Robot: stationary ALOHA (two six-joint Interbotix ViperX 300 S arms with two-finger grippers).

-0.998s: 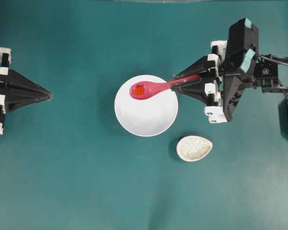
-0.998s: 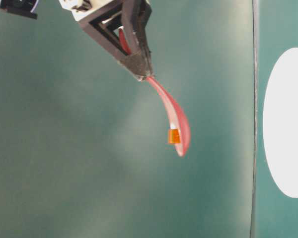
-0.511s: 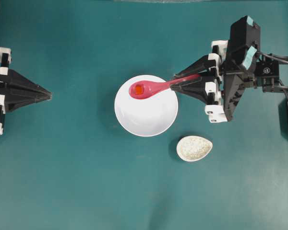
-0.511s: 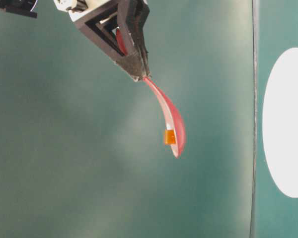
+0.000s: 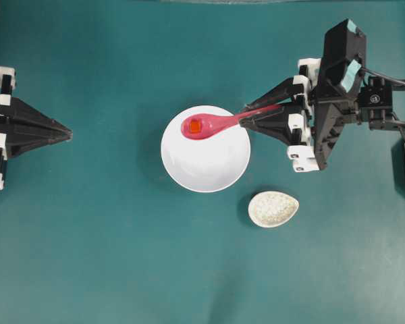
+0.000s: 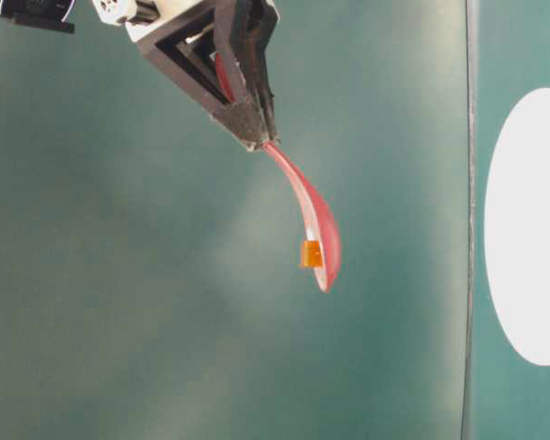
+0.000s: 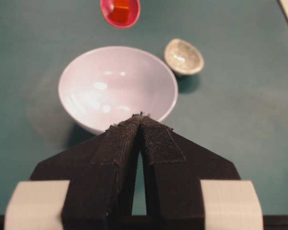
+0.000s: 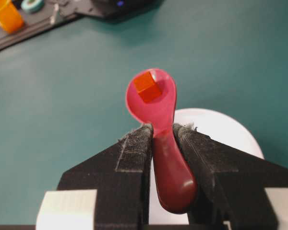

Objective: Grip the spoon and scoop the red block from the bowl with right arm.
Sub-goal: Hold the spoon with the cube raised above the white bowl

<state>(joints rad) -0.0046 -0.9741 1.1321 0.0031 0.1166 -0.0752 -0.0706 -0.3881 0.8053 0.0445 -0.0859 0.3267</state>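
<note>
Teal desk (image 5: 121, 256) below, right claw (image 8: 162, 134) clamped on the spoon (image 5: 212, 123) with the block (image 5: 195, 125) riding loose above the bowl (image 5: 206, 169) — any tilt could spill it.

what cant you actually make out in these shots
- Table-level view: the bowl is cut off by the right edge and washed out.
- Left wrist view: the spoon handle and the right pincer are cut off by the top edge.
- Right wrist view: the pincer hides most of the bowl.
</note>
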